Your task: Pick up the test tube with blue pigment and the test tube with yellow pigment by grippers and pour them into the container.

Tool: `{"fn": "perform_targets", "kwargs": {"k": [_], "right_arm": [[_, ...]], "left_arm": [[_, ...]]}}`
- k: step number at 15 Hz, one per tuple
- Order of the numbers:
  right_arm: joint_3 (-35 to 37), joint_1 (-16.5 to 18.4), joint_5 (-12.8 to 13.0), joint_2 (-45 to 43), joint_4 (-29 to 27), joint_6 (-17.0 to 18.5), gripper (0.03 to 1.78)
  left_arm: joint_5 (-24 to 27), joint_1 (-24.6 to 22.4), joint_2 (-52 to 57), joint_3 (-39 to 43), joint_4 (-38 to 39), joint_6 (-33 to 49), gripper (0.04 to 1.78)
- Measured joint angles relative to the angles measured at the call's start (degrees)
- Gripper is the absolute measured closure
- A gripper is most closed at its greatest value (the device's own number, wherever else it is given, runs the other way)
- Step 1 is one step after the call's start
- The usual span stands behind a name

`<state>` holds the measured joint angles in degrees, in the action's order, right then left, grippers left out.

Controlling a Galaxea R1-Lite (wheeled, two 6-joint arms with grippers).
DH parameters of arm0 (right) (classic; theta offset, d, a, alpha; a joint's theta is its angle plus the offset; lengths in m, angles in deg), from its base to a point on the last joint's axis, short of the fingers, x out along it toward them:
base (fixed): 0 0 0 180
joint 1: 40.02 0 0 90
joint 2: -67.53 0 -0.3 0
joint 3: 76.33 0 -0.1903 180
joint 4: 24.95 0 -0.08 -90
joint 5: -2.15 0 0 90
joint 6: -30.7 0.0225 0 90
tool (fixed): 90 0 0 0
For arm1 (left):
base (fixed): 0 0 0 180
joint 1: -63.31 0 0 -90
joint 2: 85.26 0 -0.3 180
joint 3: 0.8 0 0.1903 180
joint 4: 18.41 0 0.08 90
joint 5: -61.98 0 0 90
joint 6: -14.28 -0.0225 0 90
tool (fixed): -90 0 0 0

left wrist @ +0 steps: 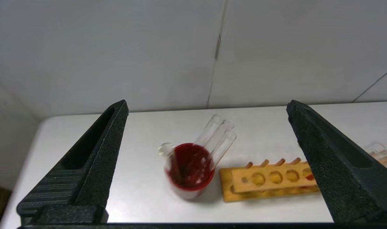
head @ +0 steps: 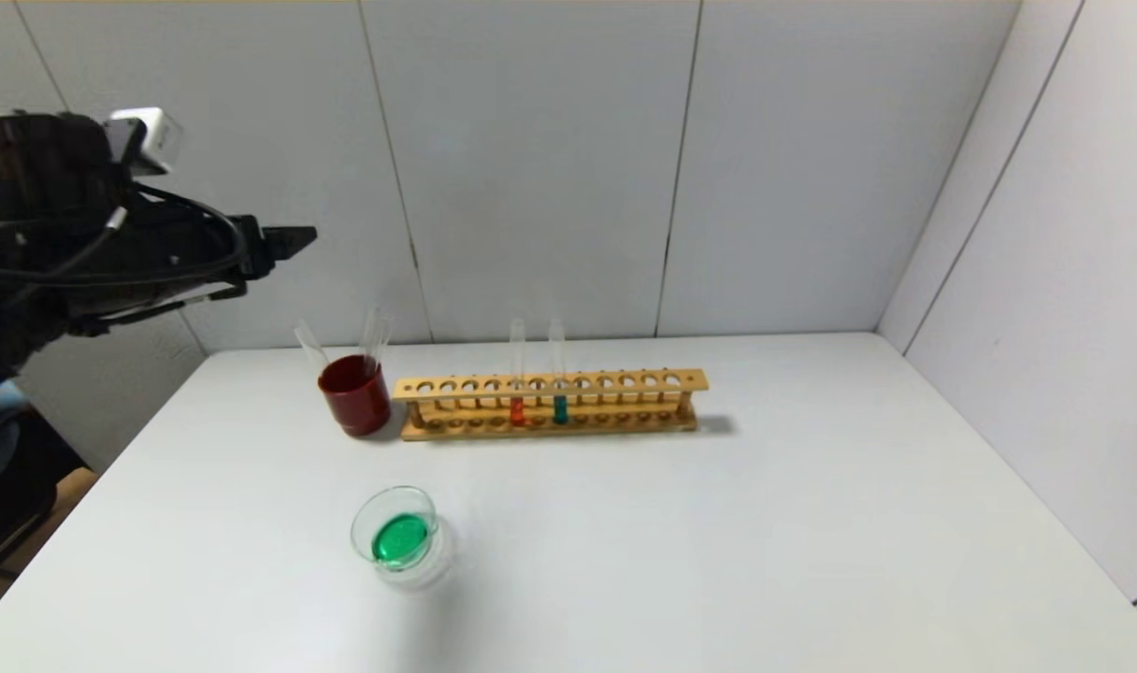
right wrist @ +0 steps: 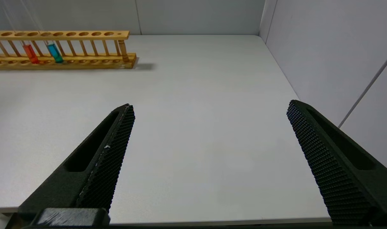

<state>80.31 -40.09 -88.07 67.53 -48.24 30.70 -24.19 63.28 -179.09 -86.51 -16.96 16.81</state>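
While the left end effector [left wrist: 206,165] is hovering high above the desk's [head: 812,523] far left corner with its two black fingers [left wrist: 94,159] spread wide and gripping nothing, the dark-red cup [left wrist: 190,170] is standing straight ahead of it, below the gap between the fingers. Several emptied clear tubes [left wrist: 217,138] are leaning inside that cup, their mouths sticking out over its rim; which of them carried the blue pigment and which the yellow cannot be told. Just beside the cup, on the side away from the desk's left edge, the wooden rack [head: 550,404] is lying along the back of the desk, holding upright one tube with orange-red liquid [head: 517,408] and one with darker teal liquid [head: 560,408] next to each other. Nearer the robot than the cup, well apart from it, the container [head: 400,536] is sitting on the desk with green liquid pooled in it. The right end effector [right wrist: 209,159] is waiting well above the desk's near right part, far from the cup, its fingers likewise spread wide and bare.
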Motion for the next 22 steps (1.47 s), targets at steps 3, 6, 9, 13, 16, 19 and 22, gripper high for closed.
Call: {"fn": "perform_targets", "kwargs": {"k": [3, 6, 9, 13, 16, 19, 22], "right_arm": [[0.0, 0.0, -0.02, 0.0, 0.0, 0.0, 0.06], [0.0, 0.0, -0.02, 0.0, 0.0, 0.0, 0.06], [0.0, 0.0, -0.02, 0.0, 0.0, 0.0, 0.06], [0.0, 0.0, -0.02, 0.0, 0.0, 0.0, 0.06], [0.0, 0.0, -0.02, 0.0, 0.0, 0.0, 0.06], [0.0, 0.0, 0.0, 0.0, 0.0, 0.0, 0.06], [0.0, 0.0, 0.0, 0.0, 0.0, 0.0, 0.06]], "left_arm": [[-6.02, 0.24, 14.23, 5.53, -5.33, -4.96, 0.07], [-11.9, 0.32, 29.67, 13.01, -9.72, -6.91, 0.07], [-14.76, 0.35, 44.45, 18.96, -16.79, -7.5, 0.07], [-15.64, 0.12, 63.57, 27.15, -23.8, -6.94, 0.07], [-15.2, 0.02, 75.42, 32.35, -24.94, -6.45, 0.07], [-12.42, 0.1, 85.92, 37.38, -24.91, -5.95, 0.07], [-10.41, 0.07, 91.71, 47.54, -18.97, -5.56, 0.07]]}}
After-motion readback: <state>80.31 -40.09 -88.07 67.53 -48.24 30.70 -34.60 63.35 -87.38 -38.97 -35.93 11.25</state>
